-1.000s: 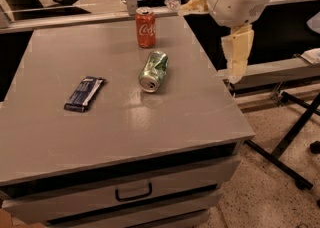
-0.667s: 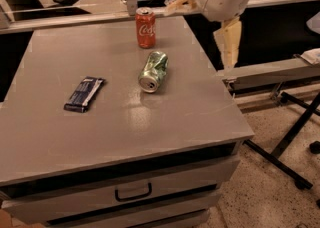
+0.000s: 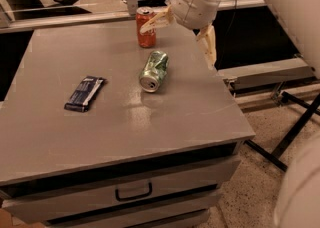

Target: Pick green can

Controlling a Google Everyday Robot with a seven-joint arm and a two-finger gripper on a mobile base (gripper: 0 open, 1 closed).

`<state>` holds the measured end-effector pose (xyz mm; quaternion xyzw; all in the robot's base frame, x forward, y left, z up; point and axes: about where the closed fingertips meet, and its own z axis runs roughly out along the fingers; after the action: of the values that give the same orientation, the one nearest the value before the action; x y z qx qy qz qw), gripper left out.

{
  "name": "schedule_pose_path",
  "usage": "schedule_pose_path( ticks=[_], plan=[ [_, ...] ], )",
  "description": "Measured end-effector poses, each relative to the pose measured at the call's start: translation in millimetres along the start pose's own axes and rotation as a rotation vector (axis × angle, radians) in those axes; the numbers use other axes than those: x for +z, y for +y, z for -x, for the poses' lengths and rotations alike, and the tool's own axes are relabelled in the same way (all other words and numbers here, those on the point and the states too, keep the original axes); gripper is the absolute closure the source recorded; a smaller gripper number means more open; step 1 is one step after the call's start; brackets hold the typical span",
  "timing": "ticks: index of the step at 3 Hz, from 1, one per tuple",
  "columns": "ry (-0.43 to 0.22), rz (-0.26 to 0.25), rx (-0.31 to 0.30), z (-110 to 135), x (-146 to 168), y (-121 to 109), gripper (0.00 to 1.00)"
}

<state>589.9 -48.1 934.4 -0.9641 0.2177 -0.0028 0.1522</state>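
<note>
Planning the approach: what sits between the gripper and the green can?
Nothing: in the camera view only bare tabletop separates the open gripper, over the table's far right, from the lying green can. The red can stands aside.

Plastic end effector (image 3: 177, 47) above matt table (image 3: 175, 122)

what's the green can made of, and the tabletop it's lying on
The green can looks like thin metal, likely aluminium: glossy, dented, silver end. The tabletop looks smooth matte grey, maybe laminate or paint. The gripper hovers above its back right, jaws spread wide.
</note>
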Motion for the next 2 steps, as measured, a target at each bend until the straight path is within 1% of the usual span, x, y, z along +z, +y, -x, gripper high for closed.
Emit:
schedule_pose_path(
  ticks=[1, 2],
  plan=[
    [-0.051, 0.017, -0.097, -7, 31, -19, 0.0],
    [-0.06, 0.032, -0.126, -12, 55, -30, 0.0]
  ],
)
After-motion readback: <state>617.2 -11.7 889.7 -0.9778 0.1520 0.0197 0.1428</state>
